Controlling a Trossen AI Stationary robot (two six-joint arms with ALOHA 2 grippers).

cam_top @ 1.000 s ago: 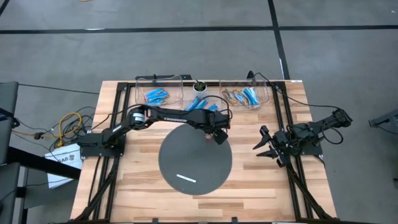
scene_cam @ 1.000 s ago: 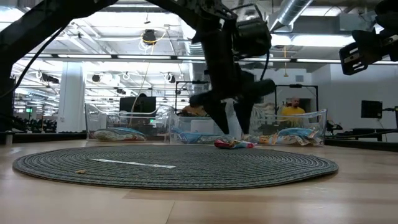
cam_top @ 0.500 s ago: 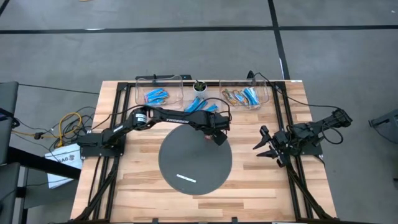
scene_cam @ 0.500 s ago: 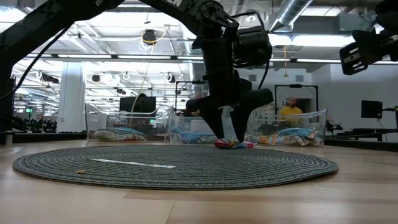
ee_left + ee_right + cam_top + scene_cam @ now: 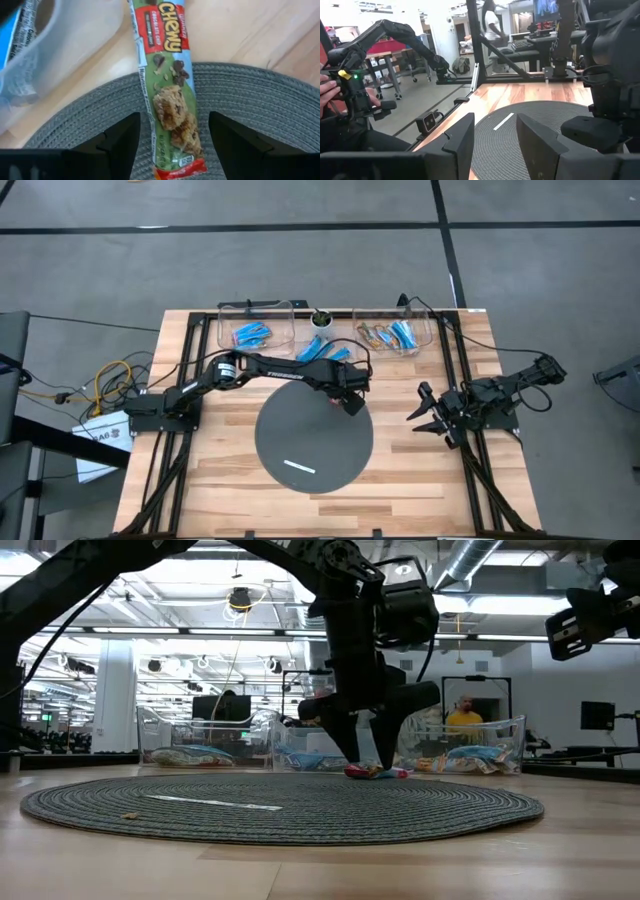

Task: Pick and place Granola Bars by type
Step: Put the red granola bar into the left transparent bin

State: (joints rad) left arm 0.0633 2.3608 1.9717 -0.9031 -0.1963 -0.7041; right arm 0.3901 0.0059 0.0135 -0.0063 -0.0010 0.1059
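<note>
One granola bar (image 5: 167, 75), in a green wrapper with red ends and "Chewy" lettering, lies half on the far right rim of the round dark mat (image 5: 300, 435) and half on the wood. My left gripper (image 5: 172, 145) is open above it, pointing down, one finger on each side of the bar (image 5: 377, 772). In the high view it (image 5: 350, 395) covers most of the bar. More bars, blue and tan, lie in clear bins at the far edge. My right gripper (image 5: 425, 412) waits open near the table's right edge.
Three clear bins stand along the far edge: the left one (image 5: 255, 332) holds blue bars, the middle one (image 5: 325, 348) blue bars, the right one (image 5: 395, 333) tan and blue bars. A thin white strip (image 5: 300, 468) lies on the mat's near part. People show in the room beyond.
My left gripper has come down a little over the bar at the mat's far right rim, so its fingertips now stand lower on either side of it. The bar has stayed where it was.
</note>
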